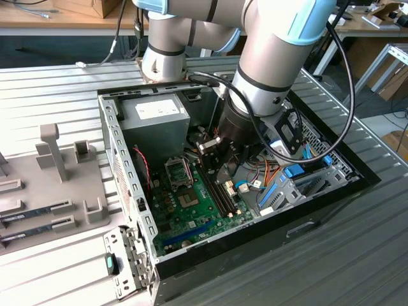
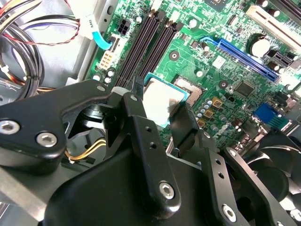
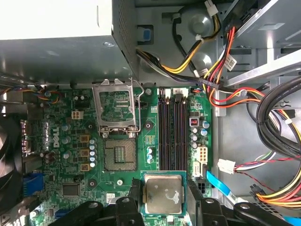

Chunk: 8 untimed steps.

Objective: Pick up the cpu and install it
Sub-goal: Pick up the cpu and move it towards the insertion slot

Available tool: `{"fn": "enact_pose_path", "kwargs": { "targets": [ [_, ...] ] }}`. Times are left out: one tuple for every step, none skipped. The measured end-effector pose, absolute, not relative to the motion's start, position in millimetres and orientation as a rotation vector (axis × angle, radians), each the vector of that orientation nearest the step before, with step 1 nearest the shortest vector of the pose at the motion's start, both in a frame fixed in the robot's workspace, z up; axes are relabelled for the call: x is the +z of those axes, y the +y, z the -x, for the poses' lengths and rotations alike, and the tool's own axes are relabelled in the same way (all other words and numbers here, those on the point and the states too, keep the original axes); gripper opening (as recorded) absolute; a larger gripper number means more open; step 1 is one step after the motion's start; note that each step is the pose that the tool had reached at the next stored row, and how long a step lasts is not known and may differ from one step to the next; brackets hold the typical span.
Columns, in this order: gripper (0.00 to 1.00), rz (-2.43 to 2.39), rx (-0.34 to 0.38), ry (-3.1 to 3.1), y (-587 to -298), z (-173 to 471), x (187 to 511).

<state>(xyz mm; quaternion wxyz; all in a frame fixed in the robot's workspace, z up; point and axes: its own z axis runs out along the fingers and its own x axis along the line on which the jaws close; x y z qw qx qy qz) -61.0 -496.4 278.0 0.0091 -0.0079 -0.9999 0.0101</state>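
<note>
The claw (image 3: 163, 209) grips the cpu (image 3: 163, 192) by two sides. It holds the chip up over the motherboard (image 3: 153, 110), just beside the memory slots (image 3: 171, 129). This looks like the carry step, as the chip is not in the socket (image 3: 119, 155) yet. The socket lid (image 3: 116, 104) stands open. Setting the chip in calls for its edges to sit square with the socket. Wires (image 3: 263, 108) crowd one side, but the board near the socket looks free.

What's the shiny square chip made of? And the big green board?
The cpu looks metal on top: silver-grey with a smudged sheen, thin green rim. The motherboard looks like glossy green circuit board, probably coated plastic, studded with small parts.
</note>
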Motion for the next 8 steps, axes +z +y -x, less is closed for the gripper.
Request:
{"fn": "enact_pose_path", "kwargs": {
  "targets": [
    [0.47,0.025,0.032,-3.123,-496.4,61.0,276.8],
    [0.47,0.025,0.031,-3.123,-496.4,61.0,275.8],
    [0.47,0.025,0.032,-3.123,-496.4,60.9,274.5],
    [0.47,0.025,0.032,-3.123,-496.4,60.9,273.5],
    [0.47,0.025,0.032,-3.123,-496.4,60.9,272.9],
    [0.47,0.025,0.032,-3.123,-496.4,60.9,271.5],
    [0.47,0.025,0.032,-3.123,-496.4,61.0,270.6],
    [0.47,0.025,0.032,-3.123,-496.4,61.3,270.3]
  ]
}}
